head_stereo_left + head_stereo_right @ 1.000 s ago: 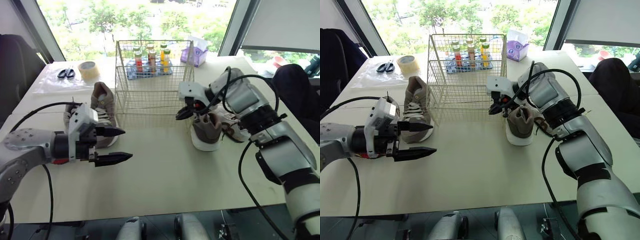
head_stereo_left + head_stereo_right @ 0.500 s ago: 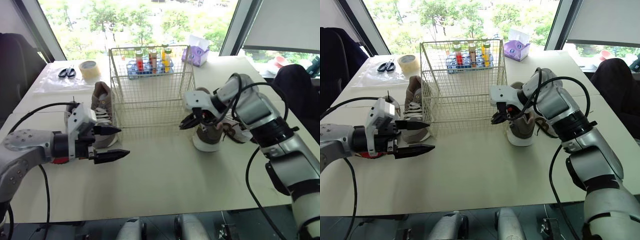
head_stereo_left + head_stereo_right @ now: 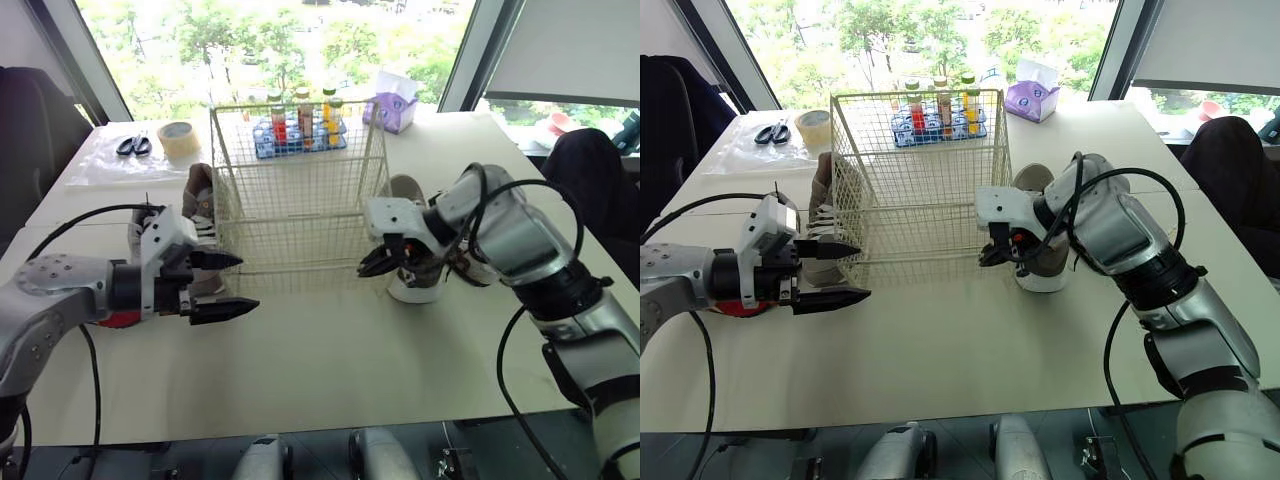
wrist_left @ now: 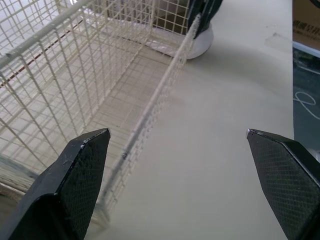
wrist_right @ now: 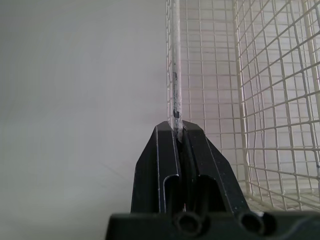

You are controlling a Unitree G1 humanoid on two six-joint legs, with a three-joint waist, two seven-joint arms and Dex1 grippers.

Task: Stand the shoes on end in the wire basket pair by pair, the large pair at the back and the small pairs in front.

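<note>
Right wrist view shows the right gripper [image 5: 178, 127] pressed together on the near top rim wire of the cream wire basket [image 5: 173, 60], which stands on the pale tabletop [image 3: 330, 370]. Nearby, the left gripper [image 3: 246, 283] hangs spread wide just off the basket's near left corner. A grey sneaker with a white sole [image 3: 404, 188] lies just beside the basket's right side, behind the right gripper. A grey laced sneaker [image 3: 198, 190] sits against its left side.

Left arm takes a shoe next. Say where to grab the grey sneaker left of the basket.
Pinch the heel collar of the grey sneaker from above with the left gripper, one finger inside its upward-facing opening. The wire basket crowds its right side, so squeezing across looks awkward.
</note>
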